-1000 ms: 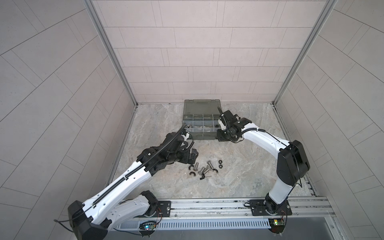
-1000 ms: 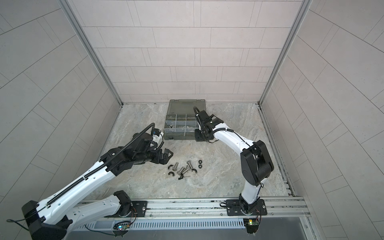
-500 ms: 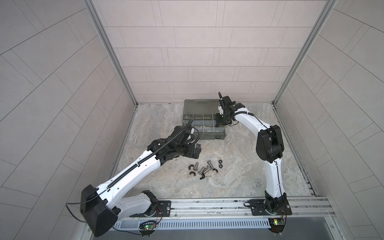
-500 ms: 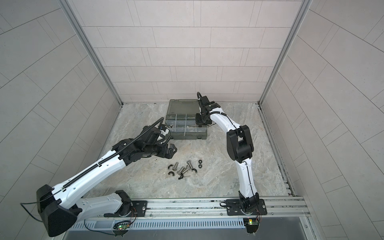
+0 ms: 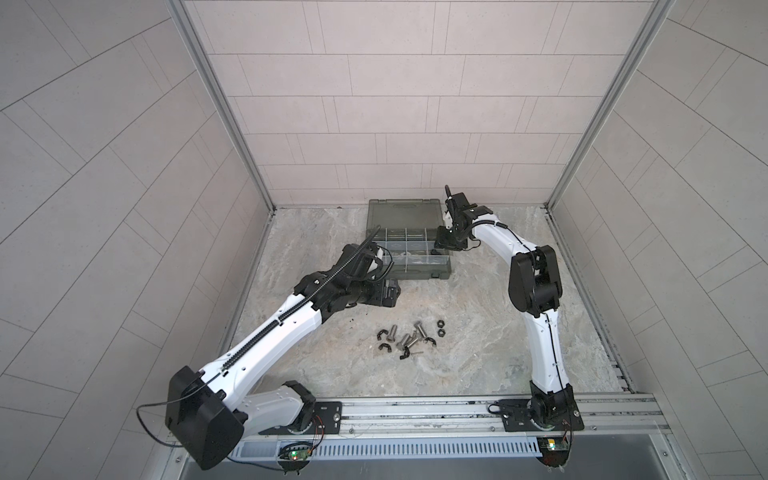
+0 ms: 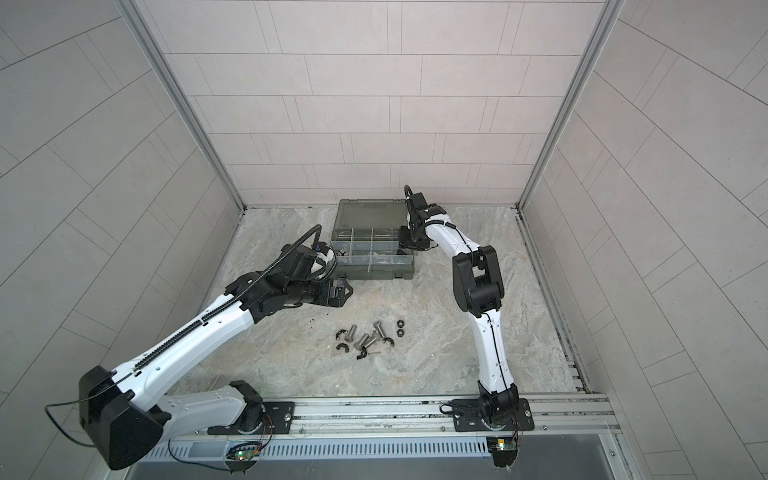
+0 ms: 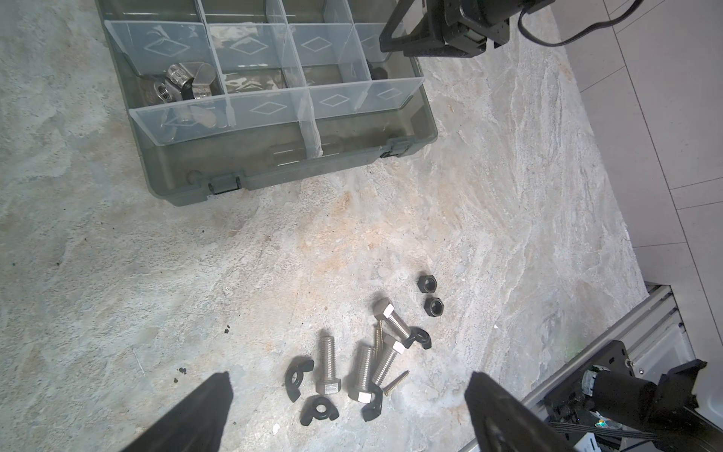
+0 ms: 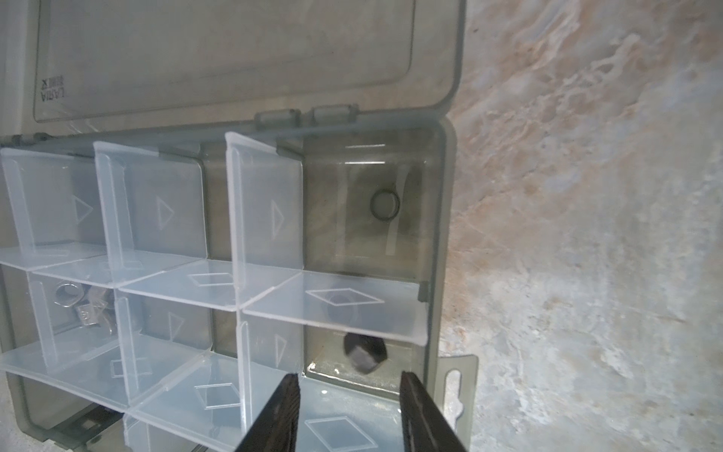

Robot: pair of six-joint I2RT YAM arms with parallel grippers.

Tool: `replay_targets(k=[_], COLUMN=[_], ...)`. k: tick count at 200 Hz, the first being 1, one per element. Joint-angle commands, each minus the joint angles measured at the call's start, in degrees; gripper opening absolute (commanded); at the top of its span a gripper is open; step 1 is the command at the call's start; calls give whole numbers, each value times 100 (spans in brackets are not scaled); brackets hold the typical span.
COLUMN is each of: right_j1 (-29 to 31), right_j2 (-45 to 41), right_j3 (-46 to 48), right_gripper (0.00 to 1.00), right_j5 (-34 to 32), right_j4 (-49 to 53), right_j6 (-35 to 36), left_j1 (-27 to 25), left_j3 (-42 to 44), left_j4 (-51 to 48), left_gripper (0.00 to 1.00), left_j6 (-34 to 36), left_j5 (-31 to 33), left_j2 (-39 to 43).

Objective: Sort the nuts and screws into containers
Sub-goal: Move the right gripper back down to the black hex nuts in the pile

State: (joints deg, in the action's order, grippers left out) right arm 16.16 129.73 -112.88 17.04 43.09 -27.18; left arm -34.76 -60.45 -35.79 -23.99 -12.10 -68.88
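The dark grey-green organiser case (image 5: 442, 274) (image 6: 409, 272) lies open at the back, with pale dividers forming the containers. My right gripper (image 8: 351, 379) (image 5: 440, 246) hangs open over its right end. A blurred black nut (image 8: 365, 354) sits in the compartment just beyond the fingertips. Silver winged nuts (image 7: 184, 84) (image 8: 84, 309) lie in a left compartment. On the table, several silver screws (image 7: 328, 364) (image 5: 409, 338) (image 6: 368, 338) lie mixed with black winged nuts (image 7: 297, 377). Two black hex nuts (image 7: 426, 282) (image 5: 440, 327) lie beside them. My left gripper (image 7: 350, 387) (image 5: 390, 293) stands open and empty, short of the pile.
The case's smoky lid (image 5: 405, 212) lies flat behind the compartments, near the back wall. Tiled walls close in the left, right and back. A metal rail (image 5: 415, 409) carrying both arm bases runs along the front edge.
My right gripper swung up over the case's right end and opened, and a black nut now lies in the compartment under it. My left gripper drew back slightly from the pile.
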Motion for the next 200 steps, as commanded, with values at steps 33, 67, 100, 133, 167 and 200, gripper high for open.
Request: replay_targets(k=[33, 67, 100, 133, 167, 200], right_j1=[257, 673, 1185, 1691, 1975, 2145], right_j2=[-1741, -3124, -4030, -4409, -4439, -4237], right_j3=[1393, 3071, 4429, 5277, 5758, 5867], right_gripper=[42, 41, 41, 41, 40, 38], right_j5=[-231, -522, -714, -910, -992, -992], right_j4=[-147, -325, -444, -674, -1004, -1173], right_j6=[64, -47, -246, -489, -665, -710], left_j1=[40, 41, 32, 31, 31, 26], left_j3=[285, 609, 926, 1211, 1331, 1503], left_j4=[67, -6, -124, -106, -272, -300], left_gripper=[100, 100, 100, 100, 100, 100], left_j6=[-121, -211, -278, -363, -461, -597], left_j5=[-162, -258, -400, -554, -528, -643], left_j2=[385, 914, 1435, 2113, 2483, 2624])
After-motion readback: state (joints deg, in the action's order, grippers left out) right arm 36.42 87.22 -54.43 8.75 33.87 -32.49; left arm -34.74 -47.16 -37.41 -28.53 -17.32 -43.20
